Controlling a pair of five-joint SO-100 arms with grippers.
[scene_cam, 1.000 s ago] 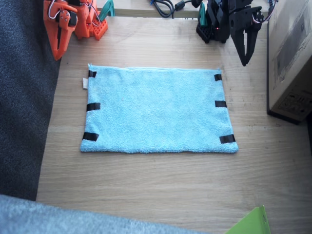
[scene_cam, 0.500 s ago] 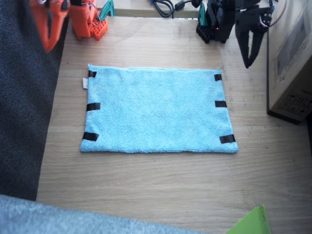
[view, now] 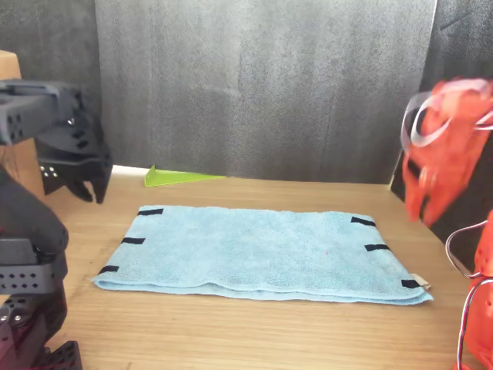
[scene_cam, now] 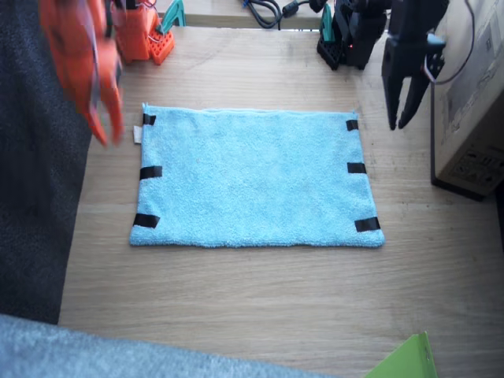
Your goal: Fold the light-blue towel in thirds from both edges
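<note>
Your towel (scene_cam: 253, 177) lay flat, unfolded on the tabletop (scene_cam: 260, 299). Left gripper (scene_cam: 402, 122) hovered, fingers slightly parted; right gripper (scene_cam: 106, 130) blurred, fingers unreadable.

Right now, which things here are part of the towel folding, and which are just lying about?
Part of the job:
light-blue towel
its taped short edges
left arm's fingers
right arm's fingers

Lying about:
cardboard box
green sheet
cables

The light-blue towel (scene_cam: 253, 177) lies flat and unfolded mid-counter, three black tape strips on each of the short edges (scene_cam: 146, 172).
</note>
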